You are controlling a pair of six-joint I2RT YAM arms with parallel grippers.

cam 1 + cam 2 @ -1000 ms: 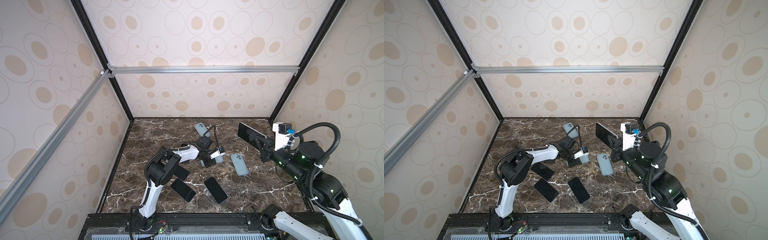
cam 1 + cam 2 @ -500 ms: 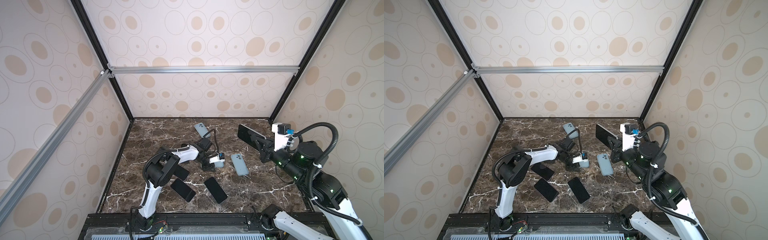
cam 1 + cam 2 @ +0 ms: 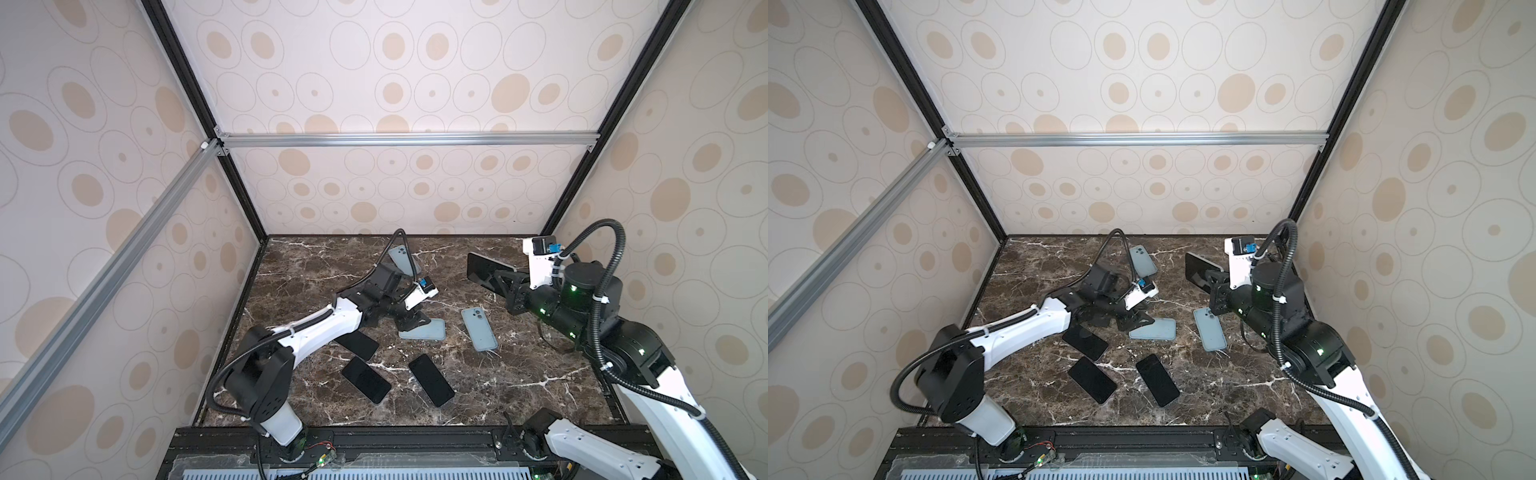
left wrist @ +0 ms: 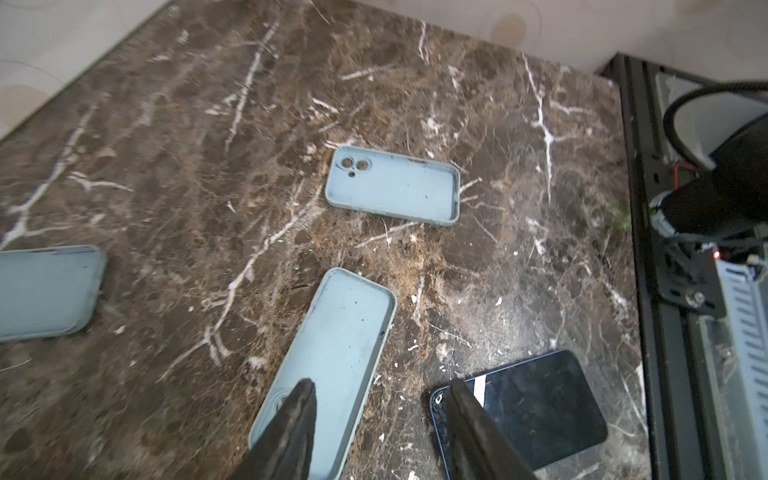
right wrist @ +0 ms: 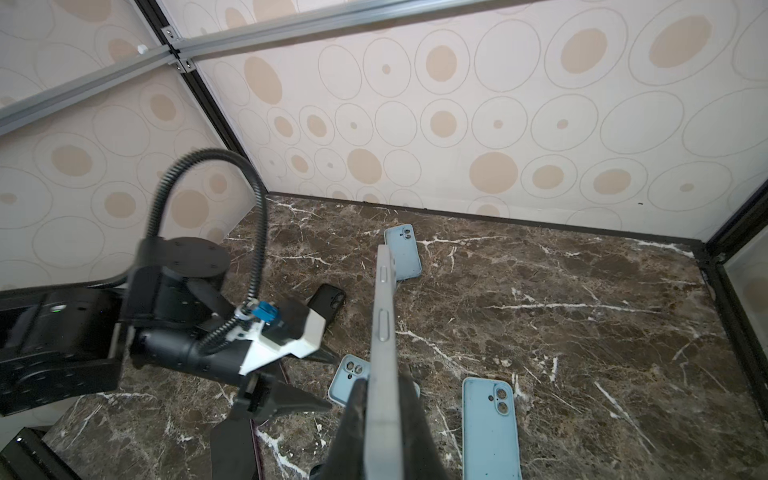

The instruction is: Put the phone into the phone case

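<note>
We're in a robotics lab, looking into a boxed-in test cell. Spotted panels wall it on three sides, framed by an aluminium bar and a black post. On the marble-look tabletop, a left arm and a right arm rise from a front rail.

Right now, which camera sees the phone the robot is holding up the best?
Both top views: the held phone shows its dark screen, raised in the right end effector. The right wrist view sees only its thin grey edge, close up, with the end effector clamped on it. The left wrist view misses it.
</note>
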